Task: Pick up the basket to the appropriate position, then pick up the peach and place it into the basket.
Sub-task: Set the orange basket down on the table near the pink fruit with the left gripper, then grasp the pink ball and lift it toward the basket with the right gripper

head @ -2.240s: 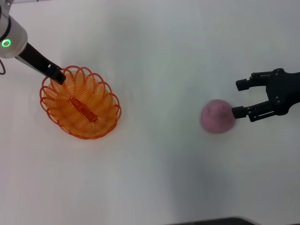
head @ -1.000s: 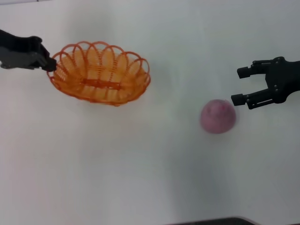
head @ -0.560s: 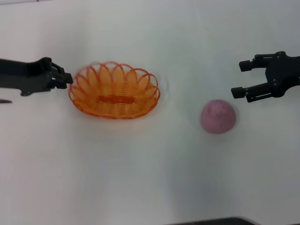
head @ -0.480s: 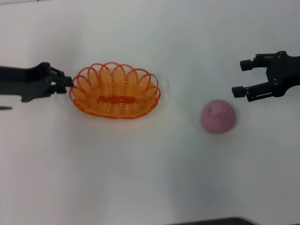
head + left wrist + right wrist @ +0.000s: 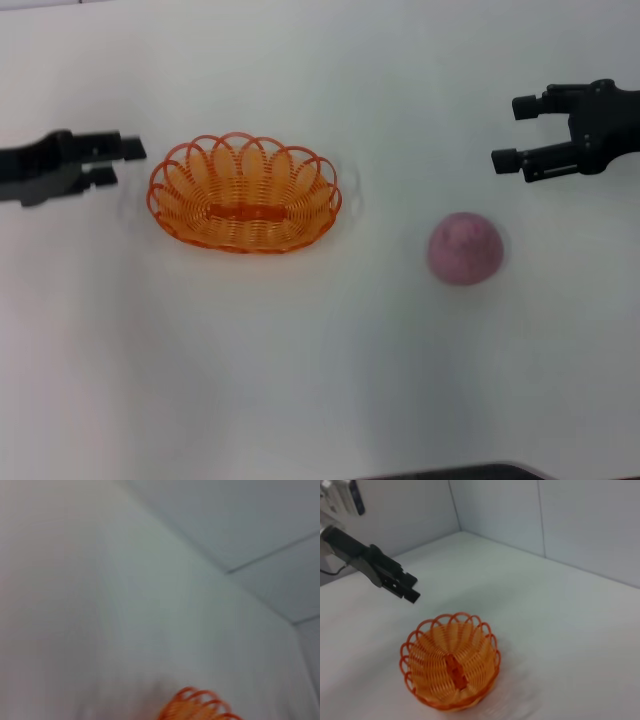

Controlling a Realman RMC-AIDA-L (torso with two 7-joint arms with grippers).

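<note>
The orange wire basket (image 5: 245, 192) stands on the white table, left of centre, empty; it also shows in the right wrist view (image 5: 451, 666) and partly in the left wrist view (image 5: 200, 707). My left gripper (image 5: 122, 163) is open, just left of the basket's rim and apart from it; it also shows in the right wrist view (image 5: 406, 588). The pink-mauve peach (image 5: 465, 248) lies on the table at the right. My right gripper (image 5: 512, 132) is open and empty, behind and to the right of the peach, clear of it.
The white table (image 5: 300, 370) spreads all around. Grey wall panels (image 5: 580, 525) stand behind the table's far edge.
My left gripper carried the basket from the far left toward the centre, set it down, opened and drew back to the left. My right gripper moved away from the peach toward the far side.
</note>
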